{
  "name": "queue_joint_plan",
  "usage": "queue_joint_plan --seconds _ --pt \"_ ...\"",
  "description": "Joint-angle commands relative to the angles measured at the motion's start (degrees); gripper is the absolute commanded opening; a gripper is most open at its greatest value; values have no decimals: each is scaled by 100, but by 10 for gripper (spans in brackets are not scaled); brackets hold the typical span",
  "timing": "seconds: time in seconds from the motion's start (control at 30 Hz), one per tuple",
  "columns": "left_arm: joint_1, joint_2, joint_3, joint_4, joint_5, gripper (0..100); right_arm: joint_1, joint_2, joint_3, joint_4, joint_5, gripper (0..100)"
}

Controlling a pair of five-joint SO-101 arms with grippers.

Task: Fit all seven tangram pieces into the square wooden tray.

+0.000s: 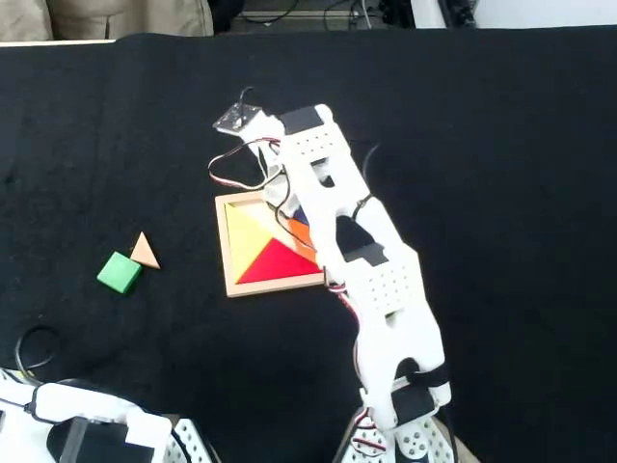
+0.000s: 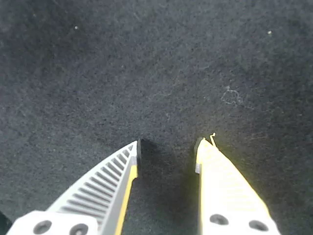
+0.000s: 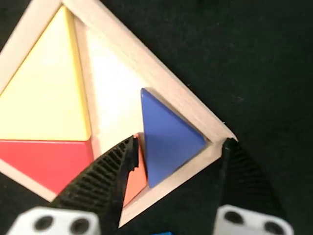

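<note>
Cloth [image 1: 501,145], black and soft, is covering the whole table, and lots of open room is lying all around the square wooden tray [image 1: 224,246]. The white right arm [image 1: 366,260] is stretching over the tray's far side and hiding that part from above.

Close up, the tray's pale rim [image 3: 151,83] is making a corner, and a blue triangle [image 3: 168,142] is sitting flat right in that corner, touching the rim on two sides. An orange piece [image 3: 134,183] is lying next to it. A big yellow triangle [image 3: 44,88] and a big red triangle [image 3: 49,161] are filling the other side, touching each other. A bare patch of wood [image 3: 115,83] is showing between the yellow triangle and the blue one.

The right gripper [image 3: 181,147] is hanging spread wide, holding nothing. One black finger [image 3: 107,181] is hovering over the orange piece inside the tray, and the other is hovering just outside the corner, so the blue triangle is lying between them.

A green square block [image 1: 119,272] and a small peach triangle [image 1: 145,251] are waiting out on the cloth, just beside each other and well apart from the tray.

The left gripper [image 2: 169,147] is also spread apart, pointing at plain cloth with nothing in it.
</note>
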State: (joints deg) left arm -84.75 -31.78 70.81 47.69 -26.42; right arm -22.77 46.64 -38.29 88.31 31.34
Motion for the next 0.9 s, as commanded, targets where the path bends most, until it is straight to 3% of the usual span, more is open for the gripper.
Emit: queue_joint_plan --seconds 0.0,0.1,0.33,0.87 --pt "48 62 154 9 -70 195 -105 -242 -505 237 35 154" --pt "48 62 154 9 -70 195 -396 -444 -629 536 35 8" --pt "48 62 154 9 -79 195 -800 -365 -629 668 44 11" --pt "57 62 154 9 -70 195 -141 189 -620 774 70 11"
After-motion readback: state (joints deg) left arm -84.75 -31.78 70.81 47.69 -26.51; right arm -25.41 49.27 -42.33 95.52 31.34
